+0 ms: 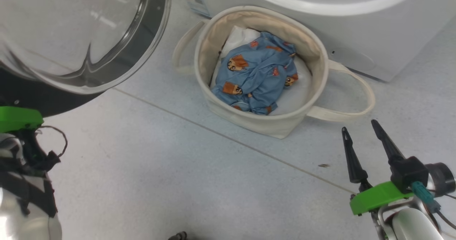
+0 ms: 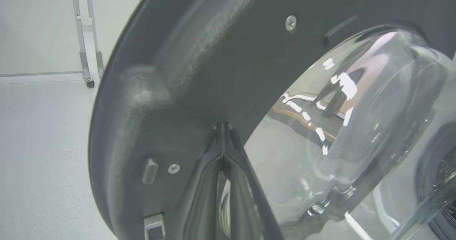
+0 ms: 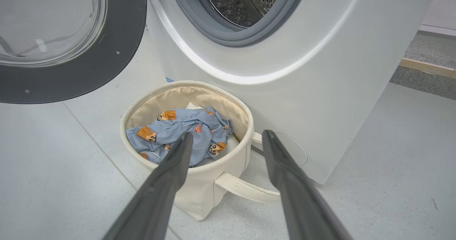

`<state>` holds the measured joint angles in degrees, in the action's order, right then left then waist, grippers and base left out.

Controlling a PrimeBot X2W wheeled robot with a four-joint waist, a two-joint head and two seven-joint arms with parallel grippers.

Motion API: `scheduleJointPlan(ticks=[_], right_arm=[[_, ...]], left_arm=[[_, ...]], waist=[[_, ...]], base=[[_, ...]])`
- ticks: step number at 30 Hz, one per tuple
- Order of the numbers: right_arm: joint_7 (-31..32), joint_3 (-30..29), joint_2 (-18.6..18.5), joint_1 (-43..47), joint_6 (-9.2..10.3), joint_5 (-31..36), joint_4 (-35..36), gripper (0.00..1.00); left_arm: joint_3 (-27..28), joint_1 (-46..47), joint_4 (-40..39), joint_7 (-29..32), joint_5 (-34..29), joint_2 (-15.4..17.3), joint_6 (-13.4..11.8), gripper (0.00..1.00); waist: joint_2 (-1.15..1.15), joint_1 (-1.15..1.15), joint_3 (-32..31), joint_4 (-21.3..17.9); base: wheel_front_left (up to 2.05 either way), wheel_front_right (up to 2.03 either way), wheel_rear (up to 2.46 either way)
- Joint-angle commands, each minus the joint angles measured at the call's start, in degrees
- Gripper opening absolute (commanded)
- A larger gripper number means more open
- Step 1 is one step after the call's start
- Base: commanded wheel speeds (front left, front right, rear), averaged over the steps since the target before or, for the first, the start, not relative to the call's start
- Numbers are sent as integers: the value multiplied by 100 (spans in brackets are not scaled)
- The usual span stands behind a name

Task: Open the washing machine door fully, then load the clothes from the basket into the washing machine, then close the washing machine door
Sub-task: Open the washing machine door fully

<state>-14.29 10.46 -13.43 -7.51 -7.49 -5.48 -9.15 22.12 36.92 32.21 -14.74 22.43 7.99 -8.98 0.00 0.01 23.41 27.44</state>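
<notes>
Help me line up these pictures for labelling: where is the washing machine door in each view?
Head view: washing machine door at upper left, swung open.
Left wrist view: across the middle and right, inner side facing the camera.
Right wrist view: upper left corner.
Shared landmark: its bulging glass centre.

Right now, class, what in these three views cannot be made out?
- Head view: the washing machine drum, cut off by the top edge.
- Left wrist view: whether the shut left fingers touch the washing machine door; too close to tell.
- Right wrist view: part of the clothes, behind a right finger.
- Head view: most of the white cloth, under the clothes.
</notes>
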Motion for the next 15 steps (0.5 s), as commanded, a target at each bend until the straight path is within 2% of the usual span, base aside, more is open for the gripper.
scheduleJointPlan(ticks=[1,8,15], right_arm=[[-71,124,-50,72,0,50,202,100],[-71,211,-132,125,0,36,180,100],[-71,268,355,117,0,-86,-24,100]], left_arm=[[222,140,-123,-26,-79,267,23,0],[187,242,-161,-26,-413,-86,265,0],[-220,-380,-688,-26,-746,-466,530,0]], waist=[[0,-1,56,89],[0,-1,-28,308],[0,-1,-664,340]], base=[[0,0,0],[0,0,0],[0,0,0]])
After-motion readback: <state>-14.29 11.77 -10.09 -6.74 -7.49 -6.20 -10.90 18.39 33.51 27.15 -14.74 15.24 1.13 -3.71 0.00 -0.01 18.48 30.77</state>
